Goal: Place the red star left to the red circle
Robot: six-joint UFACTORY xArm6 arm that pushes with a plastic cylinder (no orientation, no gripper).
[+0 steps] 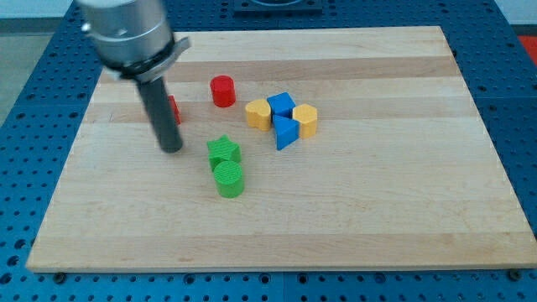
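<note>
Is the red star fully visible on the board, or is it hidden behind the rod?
Mostly hidden. Only a red edge of the red star shows at the rod's right side, left of the red circle. My tip rests just below it.

- Bright, even overhead light; pale desk (352,218) shows no glare.
- Short soft shadows under blocks right of my tip (171,148).
- Rod housing above tip blurred; the rest is sharp.

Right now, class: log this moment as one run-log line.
my tip: below red star | red star: left of red circle, partly hidden | contact: cannot tell
</note>
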